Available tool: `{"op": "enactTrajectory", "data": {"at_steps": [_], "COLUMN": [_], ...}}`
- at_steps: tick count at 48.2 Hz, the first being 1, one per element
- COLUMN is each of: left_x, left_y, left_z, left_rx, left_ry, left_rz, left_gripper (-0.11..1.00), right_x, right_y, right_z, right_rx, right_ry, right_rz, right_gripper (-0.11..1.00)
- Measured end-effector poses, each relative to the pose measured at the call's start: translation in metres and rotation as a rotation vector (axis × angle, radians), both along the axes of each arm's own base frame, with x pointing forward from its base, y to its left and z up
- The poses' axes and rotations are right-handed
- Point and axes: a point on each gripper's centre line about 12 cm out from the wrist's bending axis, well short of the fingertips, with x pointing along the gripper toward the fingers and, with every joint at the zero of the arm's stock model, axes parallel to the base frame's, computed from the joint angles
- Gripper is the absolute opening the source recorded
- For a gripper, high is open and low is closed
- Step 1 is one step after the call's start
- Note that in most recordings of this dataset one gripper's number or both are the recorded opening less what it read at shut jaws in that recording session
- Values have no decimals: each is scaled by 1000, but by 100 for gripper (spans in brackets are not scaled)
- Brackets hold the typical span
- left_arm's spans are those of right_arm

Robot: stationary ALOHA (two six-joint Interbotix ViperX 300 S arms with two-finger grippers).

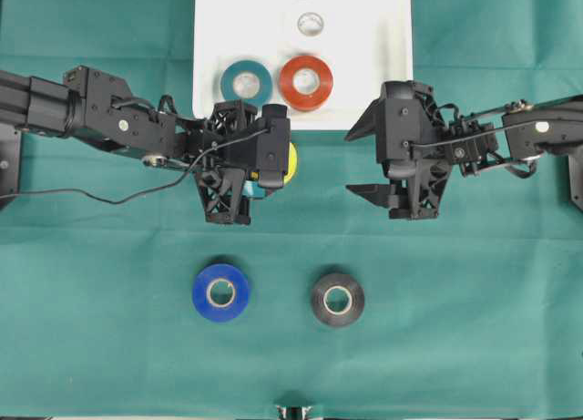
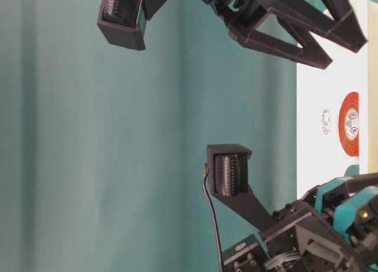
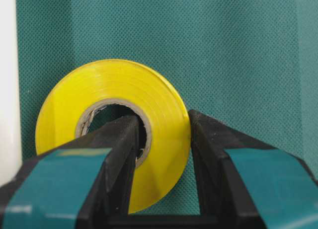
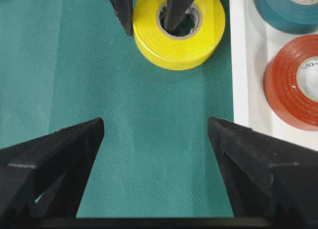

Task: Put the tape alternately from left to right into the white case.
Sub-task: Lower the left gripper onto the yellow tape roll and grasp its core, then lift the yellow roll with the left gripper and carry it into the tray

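Overhead: white case (image 1: 211,37) at 12 o'clock holds teal roll (image 1: 246,83), red-orange roll (image 1: 306,82) and white roll (image 1: 310,24). Blue roll (image 1: 221,292) and black roll (image 1: 337,299) lie on green cloth (image 1: 91,329) at 6 o'clock.

Left wrist: left gripper (image 3: 164,139) pinches yellow roll (image 3: 114,90) through its core, beside the case rim.

Right wrist: right gripper (image 4: 155,134) spread wide over bare cloth.
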Motion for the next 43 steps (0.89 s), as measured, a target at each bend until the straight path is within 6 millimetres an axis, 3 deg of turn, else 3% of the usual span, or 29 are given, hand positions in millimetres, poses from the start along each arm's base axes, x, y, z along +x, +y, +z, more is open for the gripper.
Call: {"op": "enactTrajectory", "data": {"at_steps": [13, 28, 43], "left_x": [2, 7, 8], "left_y": [-3, -30, -31], "left_z": [4, 47, 59], "left_rx": [-1, -7, -6], "left_ry": [-9, -84, -80], "left_rz": [-7, -72, -79], "left_gripper": [28, 28, 28], "right_x": [0, 0, 0], "right_y": [0, 0, 0], "right_z": [0, 0, 0], "right_rx": [0, 0, -2], "right_ry": [0, 0, 0], "right_rz": [0, 0, 0], "right_gripper": [84, 84, 84]}}
